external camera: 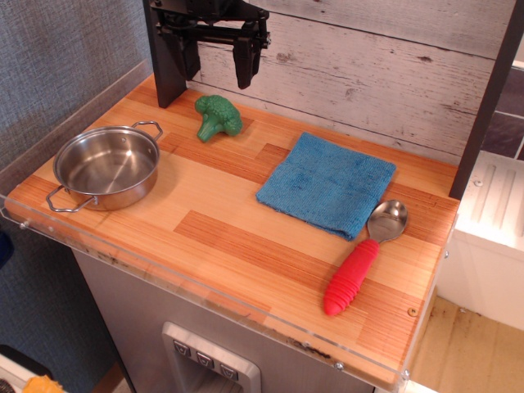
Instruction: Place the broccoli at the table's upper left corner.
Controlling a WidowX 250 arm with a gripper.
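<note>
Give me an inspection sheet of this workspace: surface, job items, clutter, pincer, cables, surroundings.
Surface: wood-plank table with a clear rim, dry and unmarked.
Job items: broccoli lying on its side near the back left corner, free of the pincer.
Clutter: steel pot at left, empty; blue cloth flat at centre right; red-handled spoon beside the cloth's front corner.
Pincer: pincer open, raised above the broccoli, holding nothing.
Cables: nothing seen.
Surroundings: whitewashed plank wall behind, grey textured wall at left, white unit at right.
</note>
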